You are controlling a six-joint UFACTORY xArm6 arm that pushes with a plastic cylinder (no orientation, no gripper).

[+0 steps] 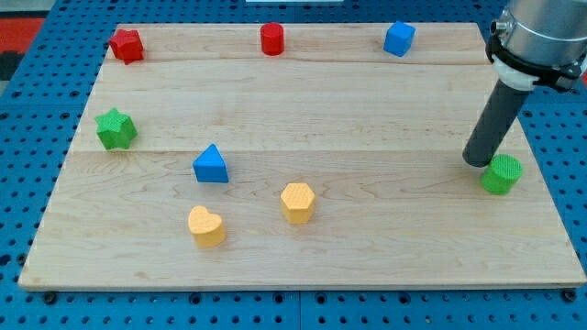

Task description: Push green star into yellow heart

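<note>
The green star (116, 128) lies near the board's left edge, at mid height. The yellow heart (206, 226) lies toward the view's bottom, left of centre, down and to the right of the star. My tip (477, 162) rests on the board at the far right, just up and left of a green cylinder (502, 174). It is far from both the star and the heart.
A blue triangle (211, 165) lies between star and heart. A yellow hexagon (297, 203) sits right of the heart. A red star (127, 45), a red cylinder (271, 39) and a blue block (399, 38) line the wooden board's (367, 110) top edge.
</note>
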